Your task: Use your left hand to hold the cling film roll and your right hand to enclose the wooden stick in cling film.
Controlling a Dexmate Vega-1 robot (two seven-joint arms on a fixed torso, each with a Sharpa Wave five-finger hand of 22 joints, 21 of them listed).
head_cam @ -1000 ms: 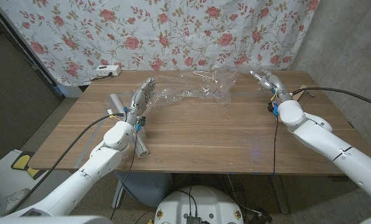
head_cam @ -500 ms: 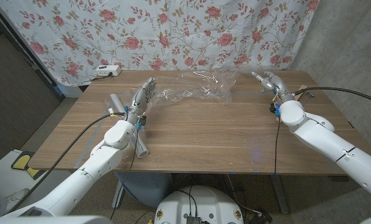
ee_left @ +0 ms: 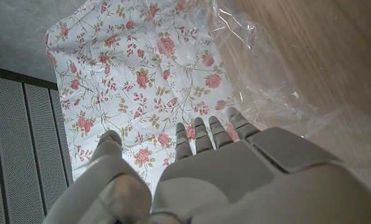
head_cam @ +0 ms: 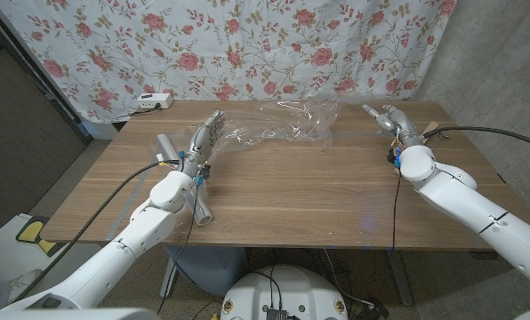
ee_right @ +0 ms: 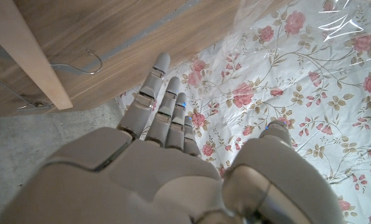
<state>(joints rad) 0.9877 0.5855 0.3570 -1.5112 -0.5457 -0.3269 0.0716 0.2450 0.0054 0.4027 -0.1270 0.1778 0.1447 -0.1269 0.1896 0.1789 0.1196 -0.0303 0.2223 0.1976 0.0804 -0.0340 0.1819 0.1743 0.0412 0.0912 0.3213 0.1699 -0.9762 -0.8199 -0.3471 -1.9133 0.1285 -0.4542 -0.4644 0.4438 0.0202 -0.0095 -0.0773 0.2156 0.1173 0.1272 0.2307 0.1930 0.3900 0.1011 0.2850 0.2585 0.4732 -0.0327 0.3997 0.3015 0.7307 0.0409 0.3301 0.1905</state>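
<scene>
The grey cylindrical cling film roll lay left, long axis running near-to-far, its clear crinkled film stretching right along the wooden surface's far edge between the empty, spread left hand and right hand.

The cling film roll, a grey tube, is lying at the left of the head view, running diagonally from upper left down towards the table's near edge. Its clear film is stretching crumpled toward the upper middle. The wooden stick is showing as a small pale piece at the upper right.
</scene>
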